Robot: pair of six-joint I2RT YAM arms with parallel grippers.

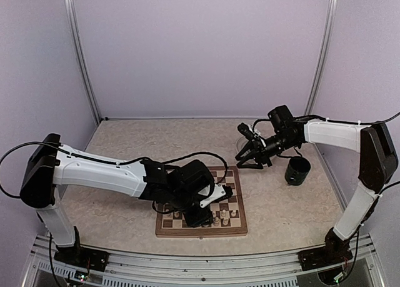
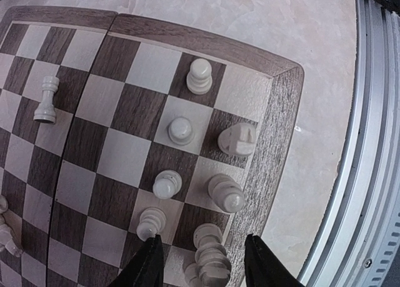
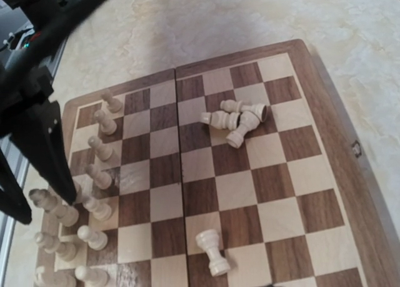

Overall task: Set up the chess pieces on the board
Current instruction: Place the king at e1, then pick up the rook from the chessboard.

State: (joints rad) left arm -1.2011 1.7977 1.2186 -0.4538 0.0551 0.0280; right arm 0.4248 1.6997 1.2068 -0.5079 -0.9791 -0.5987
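Observation:
The board (image 1: 234, 227) lies near the table's front edge. Cream chess pieces stand in two rows along one side of the board (image 2: 134, 156), among them a pawn (image 2: 200, 75), a knight (image 2: 237, 139) and a bishop (image 2: 225, 193). My left gripper (image 2: 203, 238) hangs open over that side, and a tall piece (image 2: 212, 259) stands free between its fingers (image 2: 147, 265). A rook (image 3: 212, 252) lies toppled mid-board. Three more pieces (image 3: 237, 117) lie in a heap. My right gripper (image 1: 249, 160) hovers open and empty beyond the board's far right corner.
A dark cup (image 1: 297, 170) stands on the table right of the board, under the right arm. The left arm (image 1: 125, 174) reaches low across the board's left half. A metal rail (image 2: 375, 174) runs close along the board's near side.

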